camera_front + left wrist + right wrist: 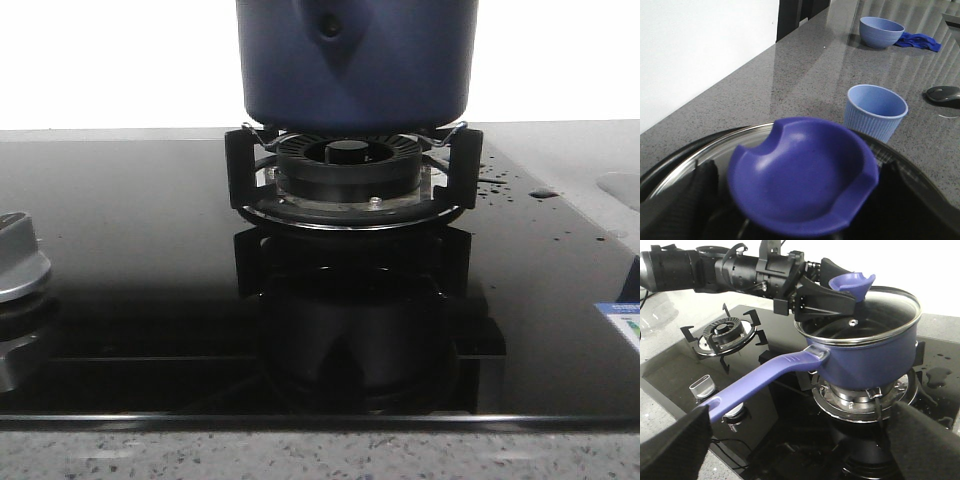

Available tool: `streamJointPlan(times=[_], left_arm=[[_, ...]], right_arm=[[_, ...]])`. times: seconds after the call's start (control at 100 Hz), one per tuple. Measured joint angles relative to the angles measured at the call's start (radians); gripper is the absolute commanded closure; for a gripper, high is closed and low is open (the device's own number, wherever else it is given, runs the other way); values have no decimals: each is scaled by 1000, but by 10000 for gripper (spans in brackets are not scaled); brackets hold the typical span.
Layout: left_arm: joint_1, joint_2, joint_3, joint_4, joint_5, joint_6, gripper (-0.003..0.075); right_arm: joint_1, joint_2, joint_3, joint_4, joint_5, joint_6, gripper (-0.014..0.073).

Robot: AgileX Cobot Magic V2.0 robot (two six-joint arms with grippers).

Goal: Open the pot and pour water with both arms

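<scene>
The navy pot (355,60) (865,355) stands on the black burner ring (350,165), its long blue handle (765,380) pointing toward my right gripper. A glass lid (865,315) (705,150) rests on the pot, with a blue cupped knob (852,282) (800,175). My left gripper (842,292) (802,200) is open, its fingers on either side of the knob. My right gripper (800,440) hangs open low in front of the stove; one of its fingers (675,445) is beside the handle's end, not touching. Water (495,185) (937,375) lies as drops and a small puddle on the glass to the right of the burner.
A second burner (720,335) and metal control knobs (15,260) (702,386) sit on the left of the stovetop. On the grey counter beyond are a ribbed blue cup (876,112), a blue bowl (881,31), a blue cloth (920,41) and a mouse (944,94).
</scene>
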Motion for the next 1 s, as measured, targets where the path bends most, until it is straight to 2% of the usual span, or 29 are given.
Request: streamJointPlan(times=[0.06,0.2,0.32,0.54,0.79,0.88,1.0], left_arm=[[-3,0,0,-2,-7,0,277],[-7,1,0,-21,-12,0,473],[-7,5,0,-49,-9,2,573],[15,-5,2,-97,35,2,575],[118,-122,2,-103,88,2,575],[149,-176,2,-103,105,2,575],[168,-244,2,-103,123,2,575]], right_arm=[[0,0,0,-12,-8,-2,-53],[0,0,0,-52,-52,-2,-53],[0,0,0,-62,-103,-2,-53],[0,0,0,-146,-230,-2,-53],[0,0,0,-469,-370,23,-53],[0,0,0,-614,-387,115,-53],[0,0,22,-840,-392,336,-53]])
